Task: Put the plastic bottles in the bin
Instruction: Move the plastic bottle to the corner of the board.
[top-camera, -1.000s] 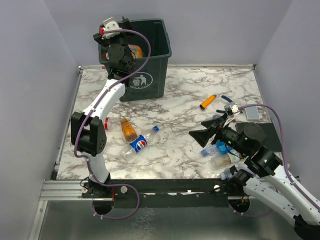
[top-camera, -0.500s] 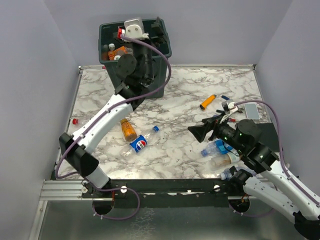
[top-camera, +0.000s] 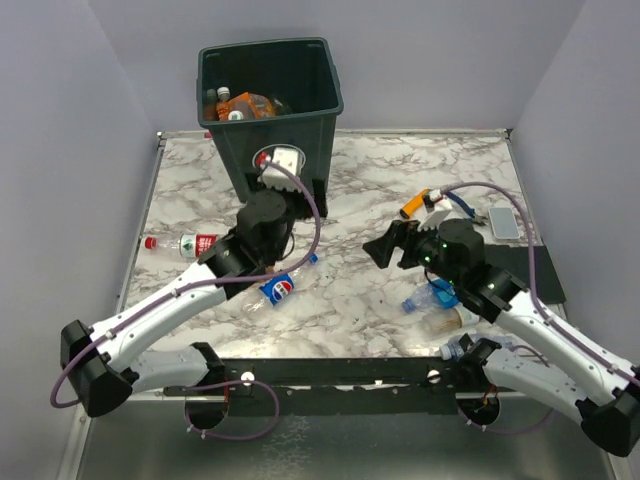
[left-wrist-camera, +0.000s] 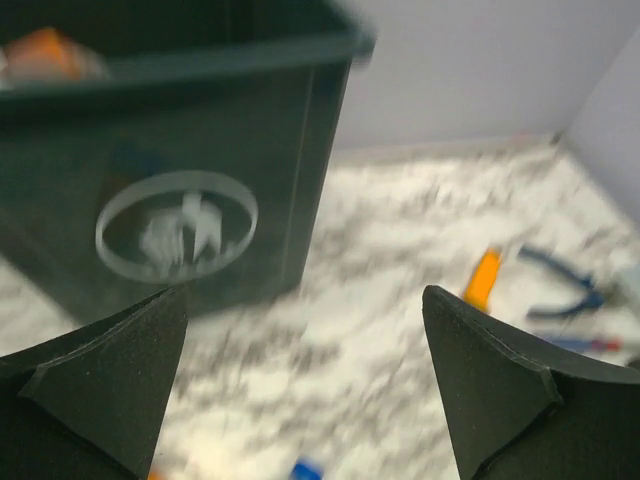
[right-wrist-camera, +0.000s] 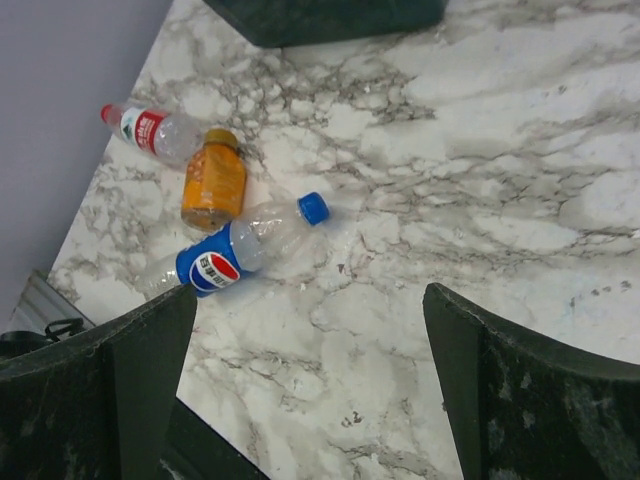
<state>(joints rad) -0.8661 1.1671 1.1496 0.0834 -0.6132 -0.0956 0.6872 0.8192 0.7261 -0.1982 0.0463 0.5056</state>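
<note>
The dark green bin (top-camera: 300, 75) stands at the back with several plastic bottles (top-camera: 240, 103) inside. My left gripper (top-camera: 292, 185) hangs open and empty just in front of the bin (left-wrist-camera: 200, 180), facing its white litter symbol. My right gripper (top-camera: 383, 250) is open and empty over the middle of the table. To its left lie a blue-label bottle (right-wrist-camera: 235, 250), an orange bottle (right-wrist-camera: 213, 182) and a red-label bottle (right-wrist-camera: 155, 130). The left arm hides the orange one from above. More bottles (top-camera: 432, 296) lie under my right arm.
An orange cylinder (top-camera: 415, 203) and blue-handled pliers (left-wrist-camera: 565, 290) lie at the right, beside a small grey block (top-camera: 503, 223). A black mat (top-camera: 545, 270) sits under the right arm. Walls close off the table's left, back and right sides.
My left arm has swung down from over the bin's mouth to in front of the bin, uncovering the red-label bottle at the left. My right gripper has moved slightly towards the table's middle.
</note>
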